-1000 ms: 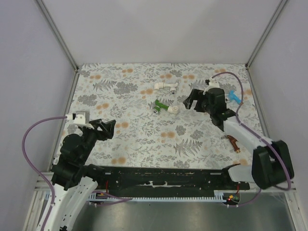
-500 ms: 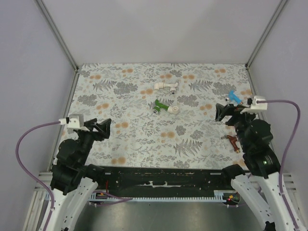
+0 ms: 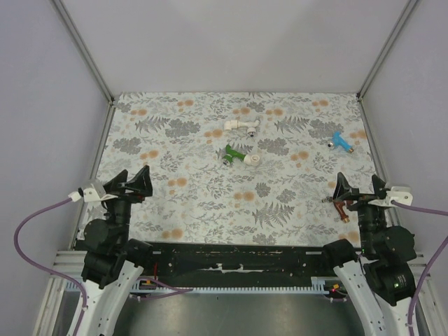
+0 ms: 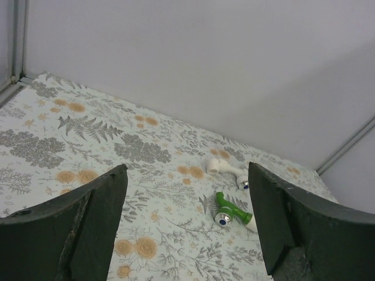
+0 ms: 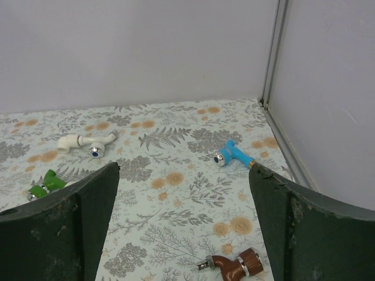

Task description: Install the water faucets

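The green faucet (image 3: 235,154) lies on the floral mat at centre back, with a white fitting (image 3: 256,159) at its right end. It also shows in the left wrist view (image 4: 231,212) and at the left edge of the right wrist view (image 5: 44,184). The blue faucet (image 3: 341,142) lies at the back right (image 5: 233,156). The reddish-brown faucet (image 3: 341,208) lies by the right gripper (image 5: 234,266). My left gripper (image 3: 133,182) (image 4: 187,171) is open and empty at the near left. My right gripper (image 3: 359,187) (image 5: 183,170) is open and empty at the near right.
A white tap-shaped pipe piece (image 3: 241,124) lies behind the green faucet (image 4: 228,171) (image 5: 88,143). Grey walls with metal corner posts (image 3: 371,73) enclose the mat on three sides. A black rail (image 3: 231,255) runs along the near edge.
My right arm has pulled back from beside the green faucet to the near right. My left arm has barely moved at the near left. The faucets have not moved.
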Robot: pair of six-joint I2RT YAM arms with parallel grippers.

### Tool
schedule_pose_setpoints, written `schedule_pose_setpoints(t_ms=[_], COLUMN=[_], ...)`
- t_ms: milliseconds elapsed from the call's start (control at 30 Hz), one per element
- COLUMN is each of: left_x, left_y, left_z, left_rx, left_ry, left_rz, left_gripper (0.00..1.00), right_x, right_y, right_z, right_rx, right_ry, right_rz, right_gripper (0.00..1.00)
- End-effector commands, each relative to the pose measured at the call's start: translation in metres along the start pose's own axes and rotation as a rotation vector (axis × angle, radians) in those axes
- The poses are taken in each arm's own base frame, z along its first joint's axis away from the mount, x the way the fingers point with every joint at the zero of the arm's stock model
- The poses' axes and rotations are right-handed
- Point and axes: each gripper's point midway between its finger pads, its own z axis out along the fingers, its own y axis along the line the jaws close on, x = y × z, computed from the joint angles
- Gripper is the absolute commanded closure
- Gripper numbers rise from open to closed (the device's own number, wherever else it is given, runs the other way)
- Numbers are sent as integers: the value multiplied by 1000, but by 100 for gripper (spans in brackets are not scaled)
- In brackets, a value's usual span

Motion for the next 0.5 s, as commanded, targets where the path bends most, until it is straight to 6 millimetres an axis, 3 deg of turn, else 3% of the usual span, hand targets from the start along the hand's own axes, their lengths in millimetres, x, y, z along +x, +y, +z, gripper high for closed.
schedule_pose_setpoints(t_ms=[0, 467], left_x=[-47, -57], left_y=[18, 39], left_z=[-8, -16], left_rx=[-117, -241], left_ry=[-211, -238], left_rz=[-137, -95], left_gripper=[12, 11], right_x=[4, 19], right_y=[-8, -12], right_z=[0, 4], right_rx=[30, 63], right_ry=[4, 22], right_rz=[-68, -64], right_gripper=[2, 2])
